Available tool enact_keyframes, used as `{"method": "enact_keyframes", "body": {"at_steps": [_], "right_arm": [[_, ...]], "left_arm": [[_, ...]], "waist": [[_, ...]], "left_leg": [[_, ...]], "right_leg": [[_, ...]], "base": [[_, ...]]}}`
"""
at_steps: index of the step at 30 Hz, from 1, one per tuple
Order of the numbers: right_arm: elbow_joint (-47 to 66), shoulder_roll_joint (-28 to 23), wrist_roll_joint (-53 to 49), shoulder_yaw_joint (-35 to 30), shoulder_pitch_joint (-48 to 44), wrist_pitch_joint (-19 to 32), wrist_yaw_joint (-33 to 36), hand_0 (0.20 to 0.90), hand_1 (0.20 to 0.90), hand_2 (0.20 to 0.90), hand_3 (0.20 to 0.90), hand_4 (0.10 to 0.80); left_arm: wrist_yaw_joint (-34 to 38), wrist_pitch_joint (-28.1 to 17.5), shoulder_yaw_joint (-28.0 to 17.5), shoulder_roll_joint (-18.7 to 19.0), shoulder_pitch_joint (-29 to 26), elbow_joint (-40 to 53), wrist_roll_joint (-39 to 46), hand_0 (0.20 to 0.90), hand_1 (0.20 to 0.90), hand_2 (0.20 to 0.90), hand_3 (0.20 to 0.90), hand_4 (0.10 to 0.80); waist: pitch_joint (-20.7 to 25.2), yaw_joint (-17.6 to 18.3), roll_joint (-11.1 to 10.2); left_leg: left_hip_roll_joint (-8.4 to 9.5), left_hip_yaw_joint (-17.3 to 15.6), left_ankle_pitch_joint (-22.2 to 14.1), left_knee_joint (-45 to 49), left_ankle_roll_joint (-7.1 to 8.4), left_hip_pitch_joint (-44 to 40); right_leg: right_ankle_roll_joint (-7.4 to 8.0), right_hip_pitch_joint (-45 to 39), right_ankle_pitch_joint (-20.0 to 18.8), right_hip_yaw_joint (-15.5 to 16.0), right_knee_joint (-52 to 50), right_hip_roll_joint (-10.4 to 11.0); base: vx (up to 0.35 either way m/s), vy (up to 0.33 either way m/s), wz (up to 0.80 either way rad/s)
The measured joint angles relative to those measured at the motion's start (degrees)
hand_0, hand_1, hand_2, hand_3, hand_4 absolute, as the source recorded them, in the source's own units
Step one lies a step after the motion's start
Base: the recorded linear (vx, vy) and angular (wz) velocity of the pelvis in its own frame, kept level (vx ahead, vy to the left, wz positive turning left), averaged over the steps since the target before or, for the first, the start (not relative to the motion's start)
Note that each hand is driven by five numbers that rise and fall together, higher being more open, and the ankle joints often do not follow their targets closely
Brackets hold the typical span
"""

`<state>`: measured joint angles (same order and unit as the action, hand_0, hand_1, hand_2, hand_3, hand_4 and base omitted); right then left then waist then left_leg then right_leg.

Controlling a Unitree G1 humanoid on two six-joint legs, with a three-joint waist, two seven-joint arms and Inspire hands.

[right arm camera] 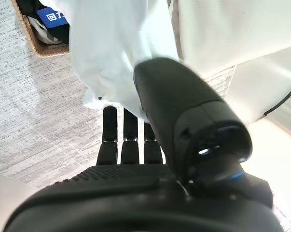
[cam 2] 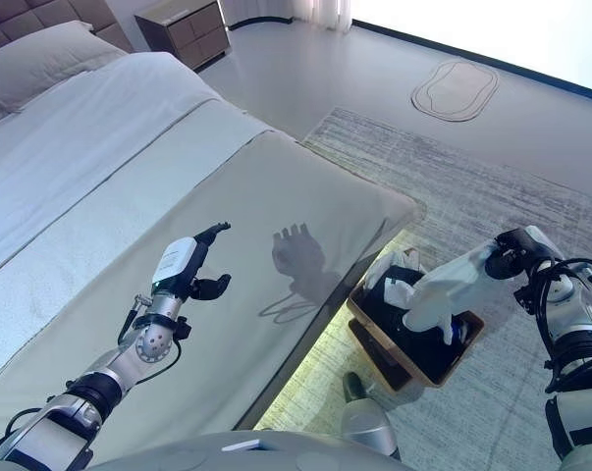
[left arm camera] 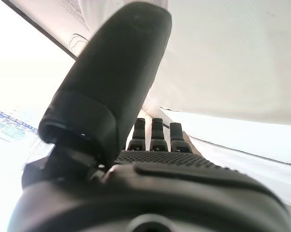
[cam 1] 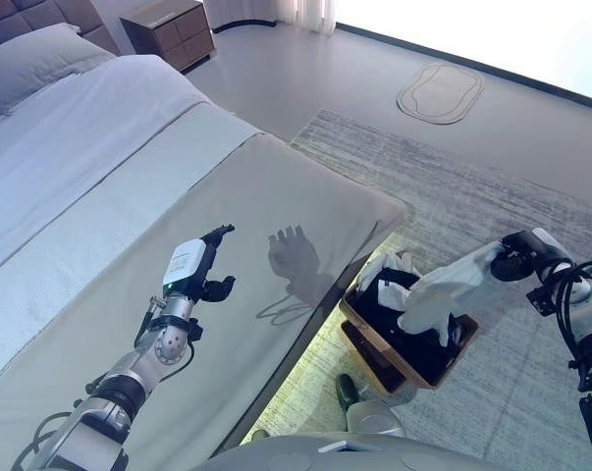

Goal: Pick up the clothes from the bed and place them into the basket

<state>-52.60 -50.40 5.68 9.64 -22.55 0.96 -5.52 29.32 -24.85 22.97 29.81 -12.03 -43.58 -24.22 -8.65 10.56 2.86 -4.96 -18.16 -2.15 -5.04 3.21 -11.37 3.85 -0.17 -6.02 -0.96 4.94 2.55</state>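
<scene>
Right hand [cam 1: 516, 257] pinches white garment [cam 1: 443, 294] — hanging over basket [cam 1: 369, 339]; left hand [cam 1: 199, 267] relaxed, empty.

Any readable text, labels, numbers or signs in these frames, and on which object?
No text can be quoted here.
Blue label on a dark item in the basket: a square code symbol and a character cut off by the white garment; unreadable.
Bed, rug and nightstand: no print visible.

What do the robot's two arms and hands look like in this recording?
Both arms are silver-grey metal with round dark joints and black cables at the wrists. The left hand is dark with a white cover on its back; the right hand is dark with a white cover too. Wrist views show black, textured palms.
</scene>
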Motion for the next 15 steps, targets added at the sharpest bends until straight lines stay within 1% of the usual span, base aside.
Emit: {"method": "enact_keyframes", "body": {"at_steps": [3,11,15], "right_arm": [[-1.8,0.0,0.0,-0.1,0.2,-0.4,0.0,0.9,0.9,0.9,0.9,0.8],[-1.8,0.0,0.0,-1.1,3.0,-0.5,0.0,0.9,0.9,0.9,0.9,0.8],[-1.7,0.1,0.0,-2.9,3.9,-0.6,0.7,0.9,0.9,0.9,0.9,0.8]], "left_arm": [[-0.4,0.0,0.0,0.0,0.0,0.0,0.0,0.9,0.9,0.9,0.9,0.8],[-0.4,0.0,0.0,0.1,0.0,0.0,0.0,0.9,0.9,0.9,0.9,0.8],[-0.5,0.0,0.0,0.1,0.0,0.0,0.0,0.9,0.9,0.9,0.9,0.8]], "waist": [[0.0,-0.1,0.0],[0.0,0.1,0.0],[0.0,0.1,0.0]], "left_leg": [[0.01,0.0,0.0,0.0,0.0,0.0],[0.01,0.0,0.0,0.0,0.0,0.0],[-0.03,0.0,0.0,0.0,0.0,0.0]], "right_leg": [[0.0,0.0,0.0,0.0,0.0,0.0],[0.0,0.0,0.0,-0.1,0.0,0.0],[0.0,0.0,0.0,-0.1,0.0,-0.1]], "base": [[0.0,0.0,0.0],[0.0,0.0,0.0],[0.0,0.0,0.0]]}}
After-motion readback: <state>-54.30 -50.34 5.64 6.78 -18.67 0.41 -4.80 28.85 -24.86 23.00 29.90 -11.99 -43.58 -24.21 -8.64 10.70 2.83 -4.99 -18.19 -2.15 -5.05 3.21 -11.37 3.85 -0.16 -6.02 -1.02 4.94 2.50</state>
